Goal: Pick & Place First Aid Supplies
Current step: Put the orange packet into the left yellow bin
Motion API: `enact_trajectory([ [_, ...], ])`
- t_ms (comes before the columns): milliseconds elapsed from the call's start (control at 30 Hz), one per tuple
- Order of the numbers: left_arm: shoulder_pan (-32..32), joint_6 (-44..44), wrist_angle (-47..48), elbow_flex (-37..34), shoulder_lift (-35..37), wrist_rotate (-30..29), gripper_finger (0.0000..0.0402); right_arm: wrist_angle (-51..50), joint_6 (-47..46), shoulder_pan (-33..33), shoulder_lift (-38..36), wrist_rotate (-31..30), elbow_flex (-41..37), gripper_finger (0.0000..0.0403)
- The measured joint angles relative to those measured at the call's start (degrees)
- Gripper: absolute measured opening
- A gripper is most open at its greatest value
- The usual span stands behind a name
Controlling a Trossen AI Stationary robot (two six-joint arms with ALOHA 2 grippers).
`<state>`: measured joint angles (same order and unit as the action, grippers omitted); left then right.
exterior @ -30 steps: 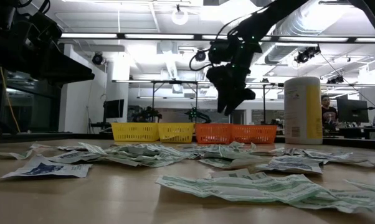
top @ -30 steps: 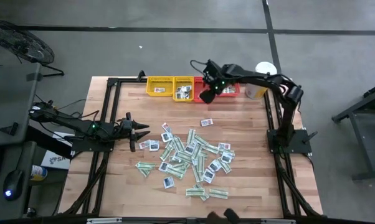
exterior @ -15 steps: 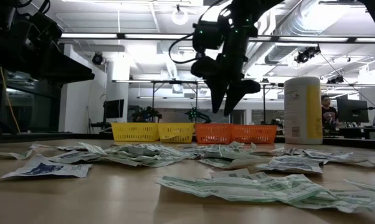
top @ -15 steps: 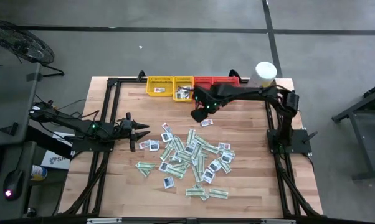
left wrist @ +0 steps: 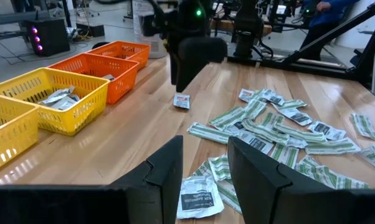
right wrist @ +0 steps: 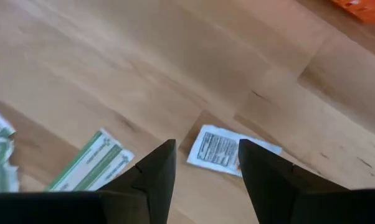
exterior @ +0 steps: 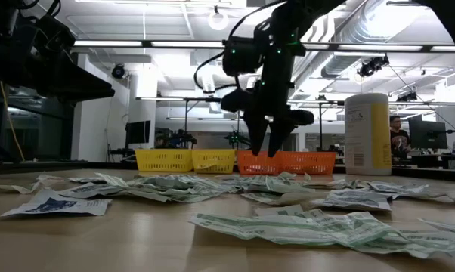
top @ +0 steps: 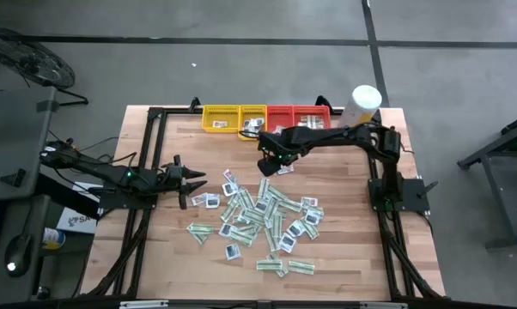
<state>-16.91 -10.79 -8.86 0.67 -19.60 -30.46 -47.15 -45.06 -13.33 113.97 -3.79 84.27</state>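
Left gripper point(top: 192, 182), a dark two-finger claw on its low-slung arm, waits with its fingers parted and nothing between them at the left edge of the scattered pile, a small white packet with dark print point(left wrist: 199, 199) lying on the pale wooden table point(top: 336, 257) just in front of its fingertips. At centre, the first aid supplies point(top: 263, 219) lie strewn across the boards: narrow white-and-green paper strips overlapping small white squares with dark blue centres, many stacked on one another. Along the far edge stand two yellow plastic mesh trays point(top: 233, 119) and, beside them, two red-orange ones point(top: 297, 115), some already holding packets. To the right, the right gripper point(top: 264, 165) reaches out from its base and hangs over the bare wood between the trays and the pile, fingers spread and carrying nothing; its wrist camera shows a lone white square packet point(right wrist: 220, 150) lying flat just beyond the fingertips, apart from a green-striped strip point(right wrist: 91, 163). A tall white-and-yellow cylindrical canister point(top: 361, 105) stands at the far right corner. The step in hand looks like the approach to that stray packet: it would go best with the fingers centred over it, lowered to straddle one edge, then closed gently so the thin paper lifts rather than slides across the smooth table.
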Motion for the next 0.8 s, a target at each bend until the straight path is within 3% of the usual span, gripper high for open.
enact_trajectory([
  [367, 0.02, 0.0, 0.0, 0.0, -0.02, 0.01, 0.0127, 0.77, -3.17, 0.69, 3.57, -1.61, 0.0, 0.0222],
  [467, 0.01, 0.0, 0.0, 0.0, -0.02, 0.01, 0.0127, 0.83, -3.75, 0.5, 3.57, -3.42, 0.0, 0.0225],
  [800, 0.02, 0.0, 0.03, 0.0, -0.02, 0.0, 0.0127, 0.51, -4.99, 0.73, 6.11, -0.9, 0.03, 0.0224],
])
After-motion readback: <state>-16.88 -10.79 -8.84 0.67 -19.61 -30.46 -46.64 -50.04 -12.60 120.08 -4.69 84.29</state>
